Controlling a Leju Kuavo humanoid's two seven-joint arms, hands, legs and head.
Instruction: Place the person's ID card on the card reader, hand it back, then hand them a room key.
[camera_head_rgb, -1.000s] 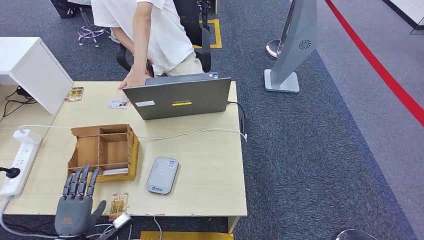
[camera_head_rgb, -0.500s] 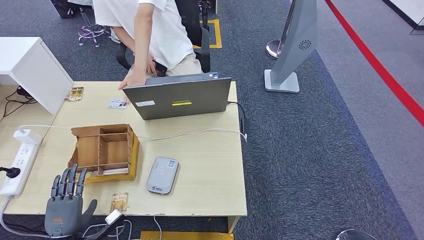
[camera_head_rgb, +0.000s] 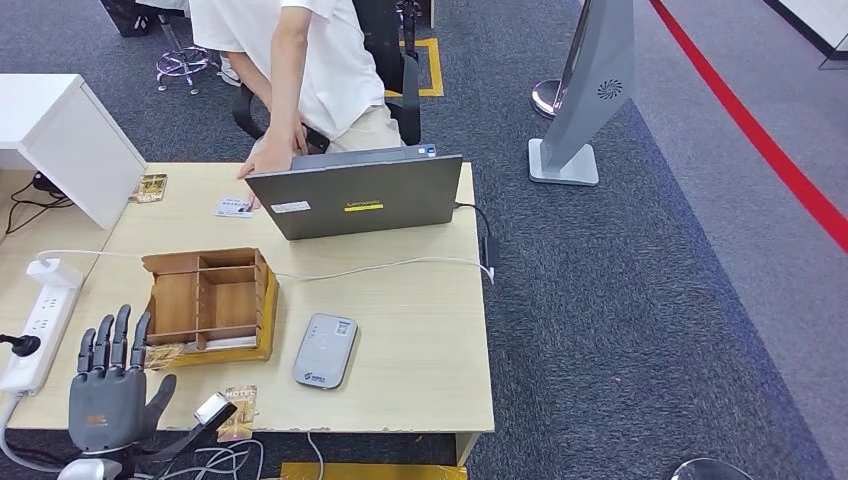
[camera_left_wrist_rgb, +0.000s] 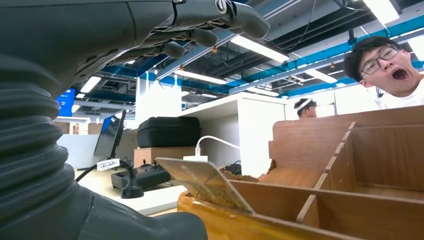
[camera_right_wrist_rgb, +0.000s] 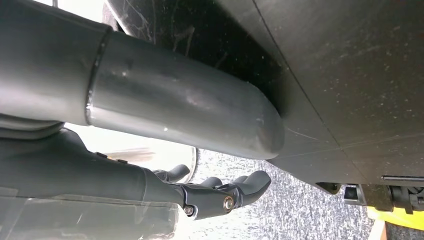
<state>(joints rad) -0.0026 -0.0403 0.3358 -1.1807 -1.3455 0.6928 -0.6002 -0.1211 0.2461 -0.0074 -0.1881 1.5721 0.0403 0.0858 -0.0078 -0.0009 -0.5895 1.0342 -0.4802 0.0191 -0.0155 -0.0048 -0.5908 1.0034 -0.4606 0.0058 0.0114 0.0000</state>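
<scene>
My left hand (camera_head_rgb: 106, 386) hovers at the desk's front left corner, fingers spread and holding nothing, just left of the wooden organizer box (camera_head_rgb: 212, 296). A patterned card (camera_left_wrist_rgb: 202, 181) leans on the box's front edge close to the fingers (camera_left_wrist_rgb: 210, 22). A hotel key card (camera_head_rgb: 238, 402) lies by the front edge, and the grey card reader (camera_head_rgb: 325, 350) sits right of the box. The ID card (camera_head_rgb: 235, 207) lies at the far side beside the person's hand (camera_head_rgb: 265, 160). My right hand (camera_right_wrist_rgb: 220, 194) hangs beside my body, fingers loosely bent with nothing in them.
An open laptop (camera_head_rgb: 356, 192) stands at the back of the desk (camera_head_rgb: 420, 330), its cable crossing the top. A power strip (camera_head_rgb: 40, 320) and a white box (camera_head_rgb: 70, 140) lie to the left. Another card (camera_head_rgb: 150, 187) sits far left. The person (camera_head_rgb: 300, 60) sits behind the desk.
My left hand has slid left along the desk's front edge, away from the key card and off the box's front. The person still holds a dark phone behind the laptop.
</scene>
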